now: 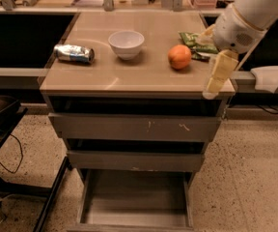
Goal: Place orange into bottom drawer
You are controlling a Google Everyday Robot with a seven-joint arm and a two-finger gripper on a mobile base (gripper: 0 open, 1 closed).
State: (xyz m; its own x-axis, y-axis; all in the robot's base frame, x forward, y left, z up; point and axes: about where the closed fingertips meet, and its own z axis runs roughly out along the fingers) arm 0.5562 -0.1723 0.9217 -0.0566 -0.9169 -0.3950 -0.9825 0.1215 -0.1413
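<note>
Fingers [220, 69] of the gripper [211, 88] hang tip-down at the right front corner of the bench [129, 79], right of frame centre, holding nothing; they are parted wide. The orange [179, 57] rests on the bench, up-left of them, untouched. The bottom drawer [134, 202] stands pulled out at lower centre.

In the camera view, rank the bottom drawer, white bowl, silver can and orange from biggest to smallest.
1. bottom drawer, largest, though it is also nearest the camera.
2. white bowl and silver can, which look about alike.
3. orange, smallest.
The gripper hangs just right of the orange, apart from it.
</note>
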